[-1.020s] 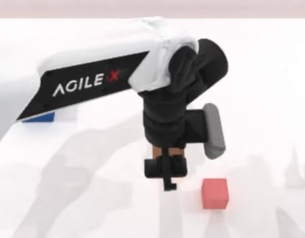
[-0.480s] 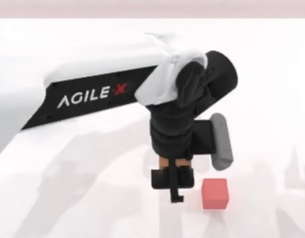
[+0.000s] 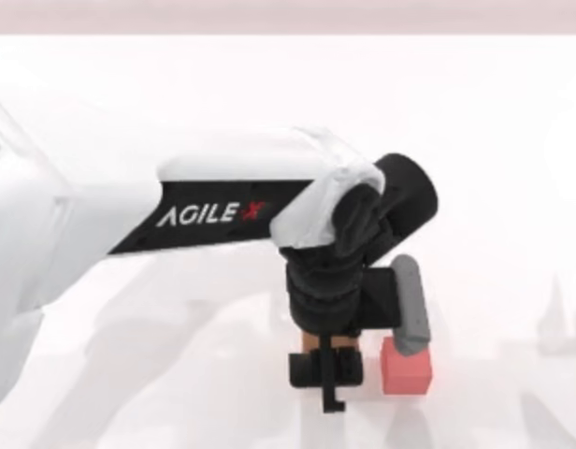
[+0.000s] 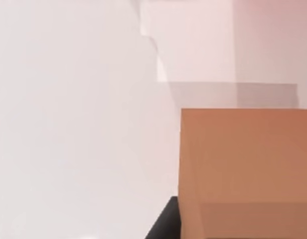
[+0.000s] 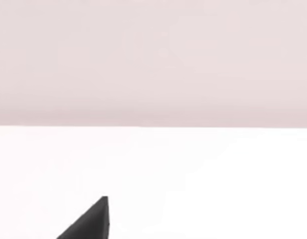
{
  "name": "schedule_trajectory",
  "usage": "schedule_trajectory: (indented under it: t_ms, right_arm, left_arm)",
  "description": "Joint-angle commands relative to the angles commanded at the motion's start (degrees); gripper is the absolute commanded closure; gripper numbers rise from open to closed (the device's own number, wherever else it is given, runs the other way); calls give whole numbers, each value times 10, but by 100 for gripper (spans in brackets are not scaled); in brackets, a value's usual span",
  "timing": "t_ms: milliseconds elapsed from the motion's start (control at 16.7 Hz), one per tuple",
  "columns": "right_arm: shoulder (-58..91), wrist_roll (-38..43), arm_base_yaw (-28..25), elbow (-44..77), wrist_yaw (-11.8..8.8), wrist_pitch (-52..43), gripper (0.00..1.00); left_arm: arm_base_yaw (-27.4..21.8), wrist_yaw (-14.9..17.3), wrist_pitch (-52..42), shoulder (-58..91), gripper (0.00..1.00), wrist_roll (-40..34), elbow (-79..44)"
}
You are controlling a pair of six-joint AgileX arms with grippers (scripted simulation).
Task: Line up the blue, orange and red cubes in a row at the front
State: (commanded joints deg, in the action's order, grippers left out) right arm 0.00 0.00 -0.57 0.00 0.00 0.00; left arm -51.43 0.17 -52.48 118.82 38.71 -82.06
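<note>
The orange cube [image 4: 245, 172] is held in the left gripper [image 3: 327, 369] near the front of the table [image 3: 494, 140], just left of the red cube [image 3: 406, 370]; in the top view only a sliver of orange shows under the wrist, w/ the jaws closed on it. The step in hand is judged to be placing orange beside red. For a good placement the cube is best lowered straight down w/ its sides kept parallel to red's, a small gap left so red is not nudged, and the front edges matched so the row reads straight. Release is best made only once the cube sits flat on the table, then the gripper lifted vertically to avoid dragging it. From the top view it cannot be told whether orange is already touching the table. The blue cube is not seen, probably hidden under the left arm. The right gripper's own finger tip [image 5: 91, 221] shows only as a dark wedge in its wrist view; its opening cannot be told. No containers are present; nothing is held in anything.
</note>
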Motion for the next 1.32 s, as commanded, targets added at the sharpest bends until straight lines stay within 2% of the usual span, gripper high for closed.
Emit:
schedule_trajectory:
  t_ms: [120,900,1320]
  right_arm:
    - [0,0,0,0,0,0,0]
    - [0,0,0,0,0,0,0]
    - [0,0,0,0,0,0,0]
  left_arm:
    - [0,0,0,0,100,0,0]
    - [0,0,0,0,2,0,0]
    - [0,0,0,0,0,0,0]
